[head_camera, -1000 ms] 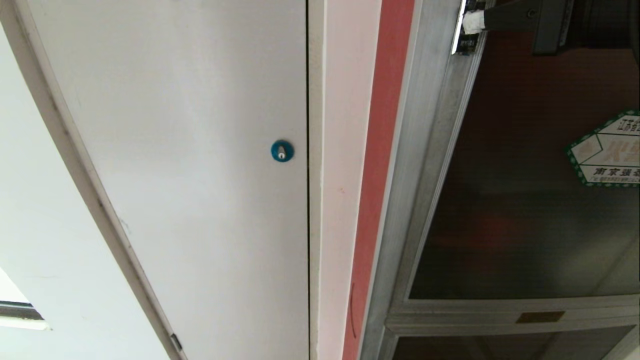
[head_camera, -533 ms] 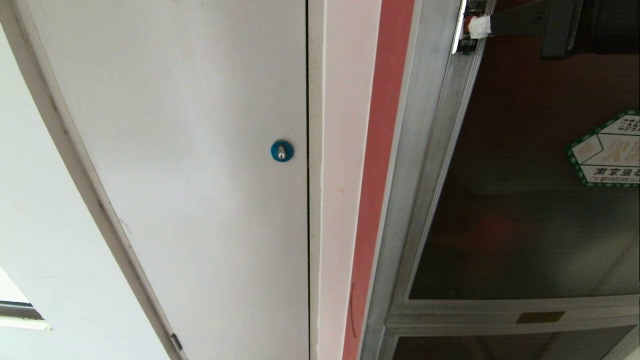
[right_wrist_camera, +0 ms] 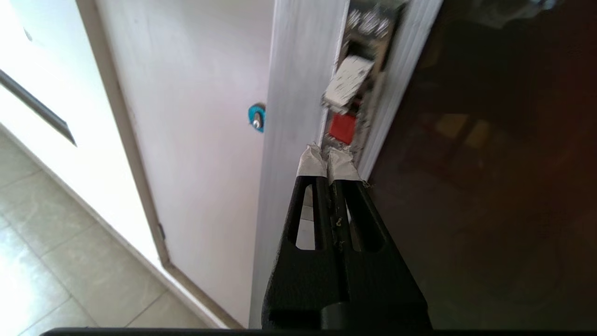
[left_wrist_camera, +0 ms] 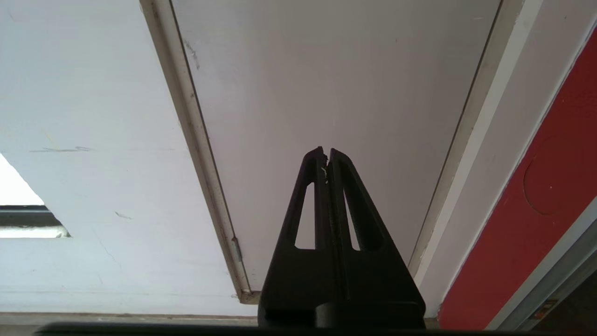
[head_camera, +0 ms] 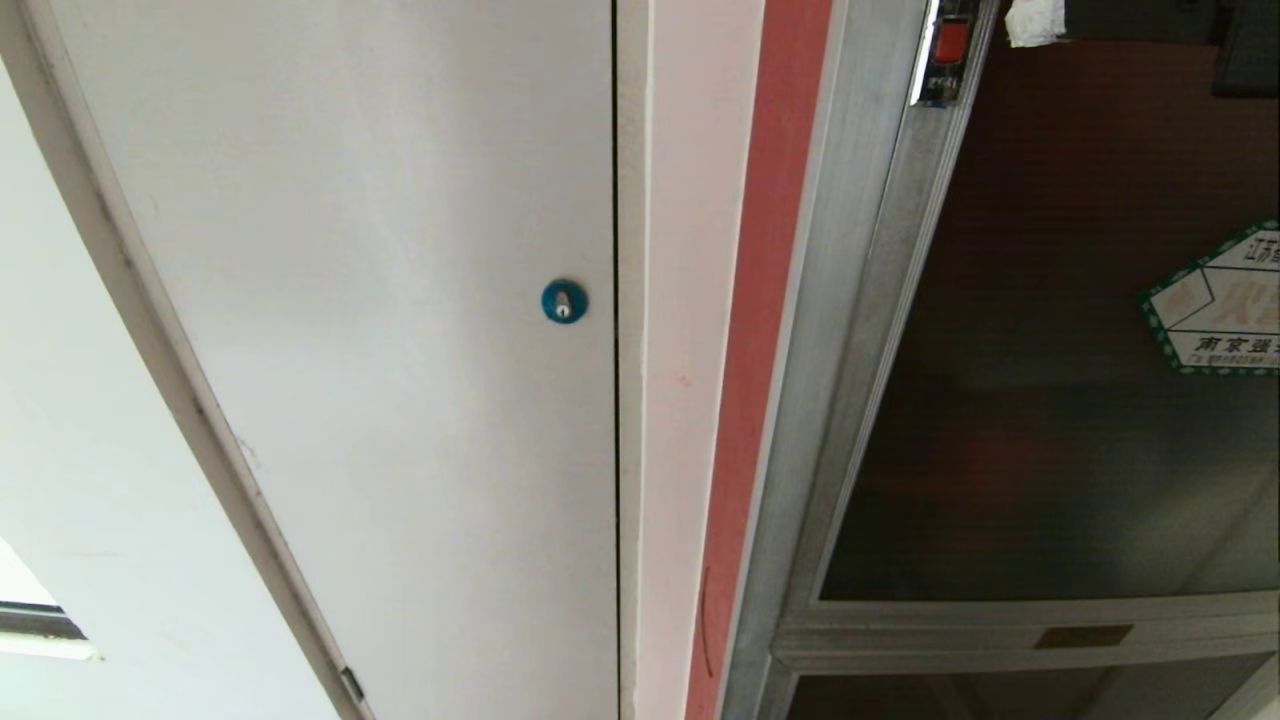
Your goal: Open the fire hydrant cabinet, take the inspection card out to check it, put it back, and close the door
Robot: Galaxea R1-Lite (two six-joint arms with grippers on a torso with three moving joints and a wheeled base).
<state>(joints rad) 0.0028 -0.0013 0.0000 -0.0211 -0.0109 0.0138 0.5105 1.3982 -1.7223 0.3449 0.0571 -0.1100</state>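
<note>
up top right of the head frame, right gripper (right_wrist_camera: 328, 161) jaws pressed together, empty, just beside the door's (head_camera: 1050, 400) red latch (head_camera: 951, 40). left gripper (left_wrist_camera: 326, 156) pressed together, facing white door (left_wrist_camera: 336, 84).

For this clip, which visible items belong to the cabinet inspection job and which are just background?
Job:
- fire hydrant cabinet, silver frame
- door, tinted glass, closed
- red latch on the door edge
- right gripper, fingers shut, beside the latch

Background:
- white door with blue lock
- green-bordered sticker
- left gripper, shut, idle
</note>
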